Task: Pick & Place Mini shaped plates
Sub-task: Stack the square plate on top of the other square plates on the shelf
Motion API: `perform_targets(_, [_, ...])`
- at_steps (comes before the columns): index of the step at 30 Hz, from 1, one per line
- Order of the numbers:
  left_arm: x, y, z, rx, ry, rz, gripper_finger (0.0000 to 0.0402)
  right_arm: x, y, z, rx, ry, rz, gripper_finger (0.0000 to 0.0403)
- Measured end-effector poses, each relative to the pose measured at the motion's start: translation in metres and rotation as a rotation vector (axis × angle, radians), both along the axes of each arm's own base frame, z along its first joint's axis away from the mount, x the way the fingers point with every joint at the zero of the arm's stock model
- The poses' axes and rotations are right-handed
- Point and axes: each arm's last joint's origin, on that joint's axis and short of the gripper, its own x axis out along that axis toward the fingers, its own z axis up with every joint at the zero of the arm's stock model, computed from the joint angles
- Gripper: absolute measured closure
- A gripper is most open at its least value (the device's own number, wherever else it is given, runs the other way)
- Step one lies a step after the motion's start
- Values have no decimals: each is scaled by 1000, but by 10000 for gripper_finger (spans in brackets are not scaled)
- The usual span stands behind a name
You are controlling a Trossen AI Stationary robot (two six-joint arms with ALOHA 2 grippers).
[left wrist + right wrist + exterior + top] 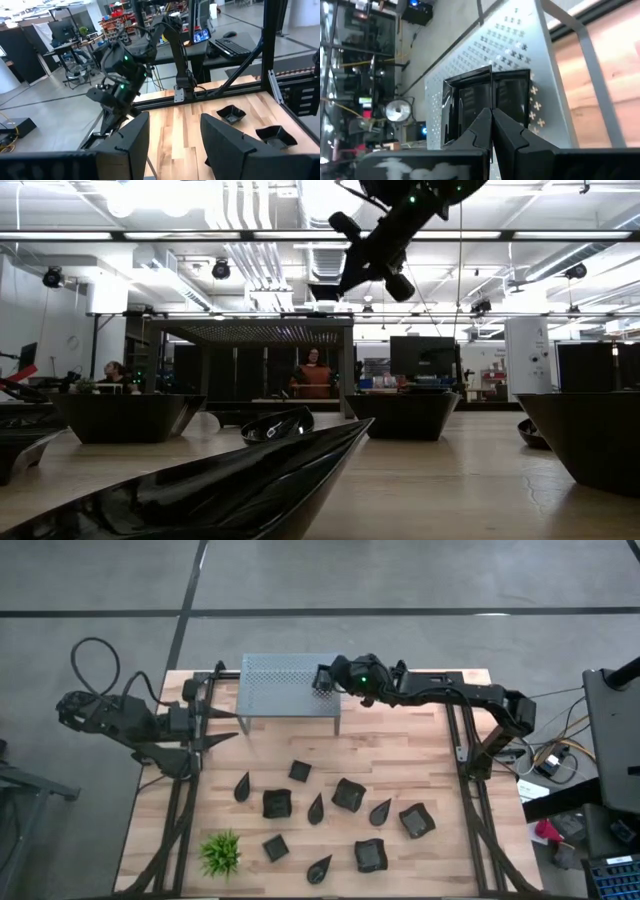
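Several mini shaped plates, glossy black, lie bottom-down on the near half of the wooden table: square ones [277, 803] [348, 794] and teardrop ones [316, 808] [380, 811]. My right gripper [324, 678] reaches from the table's right over a perforated metal shelf [285, 680] at the far middle. It is shut on one square plate [470, 100]. My left gripper [215, 725] hovers at the table's left side, open, with nothing between its fingers [135, 140]. My right gripper pinches the square plate by one raised rim [492, 102] between its two shut fingers. The fingers slant down toward the shelf from the table's right. The plate [325, 290] hangs at the fingertips, about level, open side up, clear above the shelf top.
A small spiky green plant [221, 853] stands near the table's near left corner. Black frame rails [470, 800] run along both table sides. Bare wood [400, 740] lies between the shelf and the plates. People sit and stand in the room beyond the table.
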Motion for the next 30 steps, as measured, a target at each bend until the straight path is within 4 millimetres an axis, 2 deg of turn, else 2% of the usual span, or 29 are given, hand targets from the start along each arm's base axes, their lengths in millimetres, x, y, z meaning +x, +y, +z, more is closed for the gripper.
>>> perform_targets(6, [0, 0, 0, -11, -3, 1, 227, 2, -1, -11, 39, -20, -62, 395])
perform_targets(18, [0, 0, 1, -11, -7, 2, 227, 5, 3, -9, 8, -36, -137, 394])
perform_targets(24, [0, 0, 0, -13, -6, 2, 227, 17, 16, -15, 6, -48, -148, 394])
perform_targets(30, [0, 0, 0, -16, -7, 2, 227, 20, 12, -25, 30, -43, -192, 394])
